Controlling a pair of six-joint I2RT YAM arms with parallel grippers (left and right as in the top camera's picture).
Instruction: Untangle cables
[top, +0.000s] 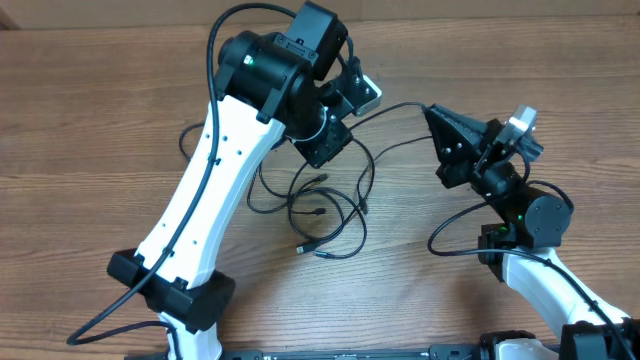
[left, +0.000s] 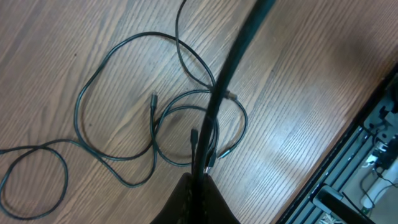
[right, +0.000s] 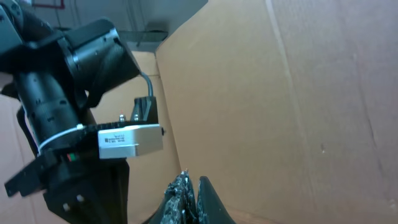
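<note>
The left gripper (left: 200, 180) is clamped shut on one strand of the cables (left: 219, 93), which rises taut from its tips. The rest lie in loose, tangled loops on the bench (top: 90, 110) just below it. The right gripper (top: 432, 110) is closed too, off to the side. A strand reaches its tip, but I cannot tell whether it grips it.

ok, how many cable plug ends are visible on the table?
5 plug ends: one atop the tangle, one mid-tangle, one at its right edge, two side by side at its lower edge. More may hide under the left arm.
</note>
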